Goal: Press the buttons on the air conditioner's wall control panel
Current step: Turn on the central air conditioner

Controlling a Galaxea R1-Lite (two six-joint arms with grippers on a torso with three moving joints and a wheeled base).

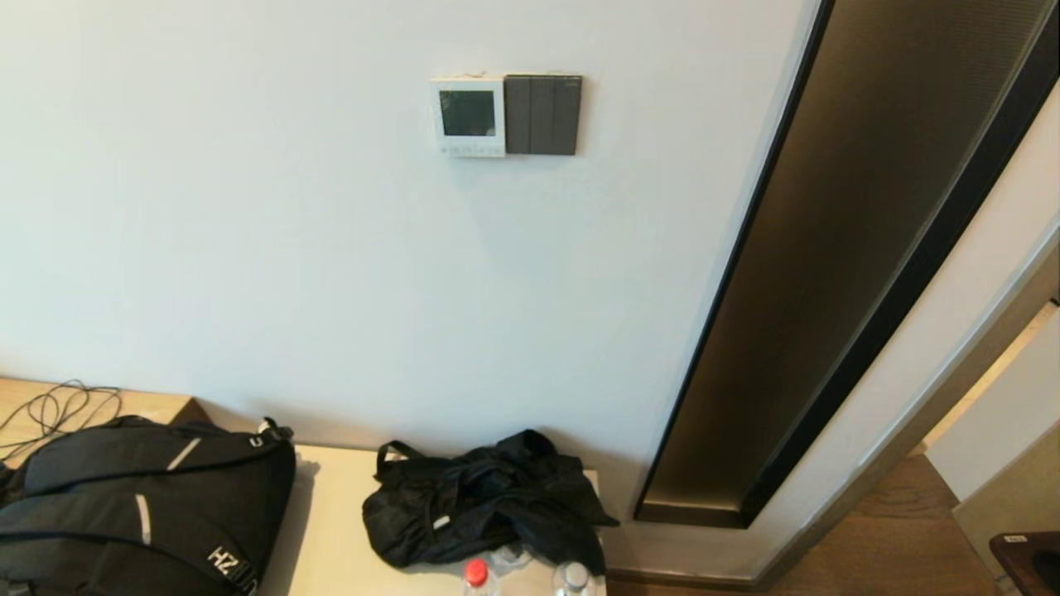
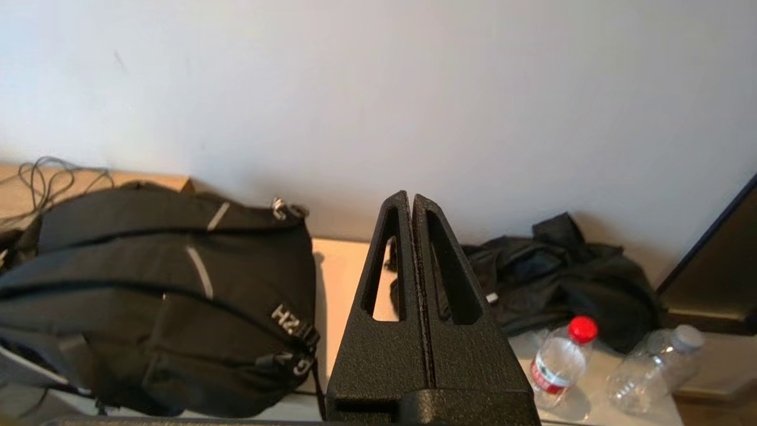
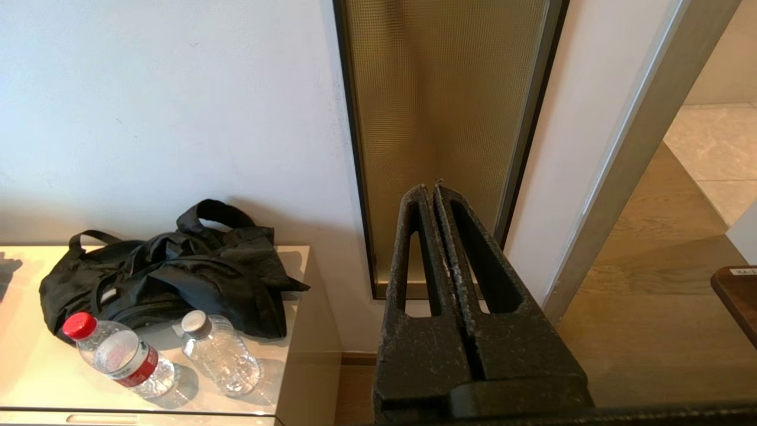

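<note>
head view shows the panel [image 1: 468, 117] high on the wall [image 1: 248, 207], touching a dark switch [image 1: 542, 114] on its right side, with neither arm in sight. below, a tabletop [image 1: 331, 530] carries a backpack [image 1: 141, 505], a black bag [image 1: 480, 505] and two bottles [image 1: 476, 577]. the left tool [image 2: 412, 204] is clenched on nothing, held level toward the wall, well back from and above the tabletop. the right tool [image 3: 432, 192] is clenched too, empty, before a gold wall strip [image 3: 437, 118].
</note>
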